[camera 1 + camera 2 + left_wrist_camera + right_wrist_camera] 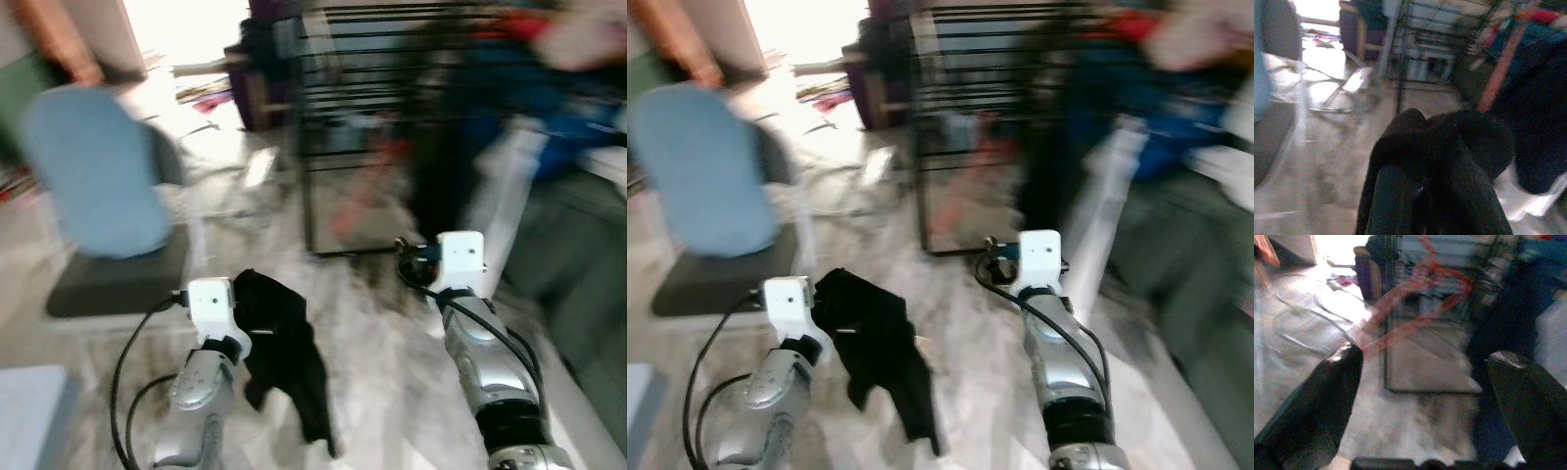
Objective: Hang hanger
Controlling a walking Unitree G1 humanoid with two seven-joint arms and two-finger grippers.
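In my right wrist view the red plastic hanger sits in the upper middle of the frame, ahead of the right gripper and apart from it, blurred against the black wire rack. That gripper's two black fingers are spread wide and hold nothing, with bare pale floor showing between them. The hanger's long arms run on a slant from lower left up to the upper right of that frame, its apex near the top; I cannot tell where its hook points (everything is smeared by motion). In the head views the same hanger is a faint red streak inside the rack at upper centre, above and slightly left of the right gripper. My left gripper at lower centre of its wrist view is clamped on a black crumpled cloth garment, which drapes down beside the left arm at lower left of the left eye view. A blue-backed chair stands at the left edge.
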